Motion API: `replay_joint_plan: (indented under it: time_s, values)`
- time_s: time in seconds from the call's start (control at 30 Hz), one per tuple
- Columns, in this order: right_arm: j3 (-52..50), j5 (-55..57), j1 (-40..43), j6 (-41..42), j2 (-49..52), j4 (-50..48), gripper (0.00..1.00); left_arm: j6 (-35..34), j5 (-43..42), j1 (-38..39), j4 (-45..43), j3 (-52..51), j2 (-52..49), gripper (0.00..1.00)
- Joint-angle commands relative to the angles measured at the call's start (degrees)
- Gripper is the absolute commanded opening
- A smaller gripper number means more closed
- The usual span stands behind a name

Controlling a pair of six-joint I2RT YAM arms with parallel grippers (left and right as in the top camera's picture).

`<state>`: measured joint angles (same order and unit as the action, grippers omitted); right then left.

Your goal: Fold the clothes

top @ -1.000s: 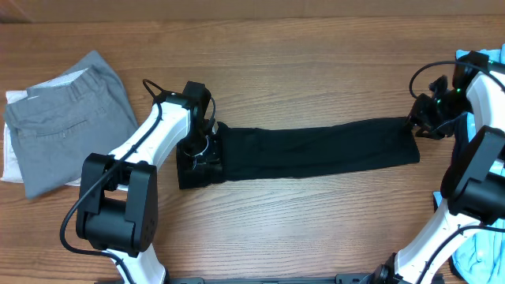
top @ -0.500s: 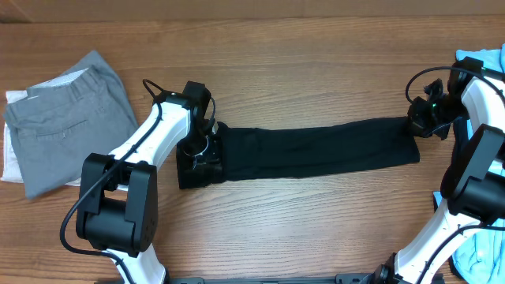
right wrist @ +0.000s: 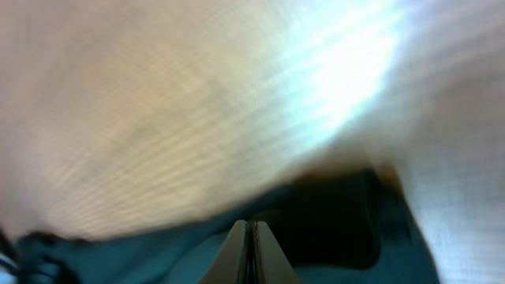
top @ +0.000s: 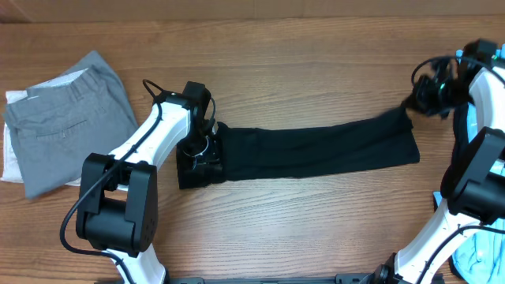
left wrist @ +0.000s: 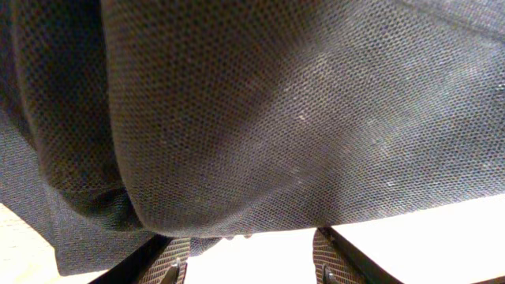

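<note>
Currently, right of the grey trousers [top: 67,126], the clothes [top: 316,150] lie as a long black strip on the tabletop [top: 276,229]. At the strip's end nearest the trousers sits the left end effector [top: 197,154], spread under bunched fabric; I cannot tell whether it grips. At the end farthest from them, the right end effector [top: 412,105], pressed together, pinches a raised corner. The strip seems to be opening out, so that end probably needs carrying toward the far side of the table.

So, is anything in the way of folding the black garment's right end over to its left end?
Only the left gripper, sitting on the left end of the black garment. The strip between it and the right gripper is bare; the grey trousers lie apart, further left.
</note>
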<state>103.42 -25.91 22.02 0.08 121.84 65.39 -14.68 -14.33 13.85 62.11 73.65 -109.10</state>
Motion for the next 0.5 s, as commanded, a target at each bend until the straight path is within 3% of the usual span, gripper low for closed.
replay_joint_plan:
  time_s: [0.0, 0.13, 0.3, 0.47]
  values:
    - [6.9, -5.3, -0.3, 1.7, -1.4, -1.2, 0.04, -0.4, -0.1, 0.0, 0.0, -0.3, -0.3, 0.54]
    - [7.9, -1.9, -0.3, 1.6, -1.4, -0.9, 0.04, -0.4, -0.1, 0.0, 0.0, -0.3, -0.3, 0.54]
    - [7.9, 14.1, -0.3, 1.6, -1.4, 4.5, 0.04, -0.4, -0.1, 0.0, 0.0, -0.3, -0.3, 0.54]
    - [7.5, 22.9, -0.2, 1.7, -1.4, 7.2, 0.04, -0.4, -0.1, 0.0, -0.1, -0.3, -0.3, 0.54]
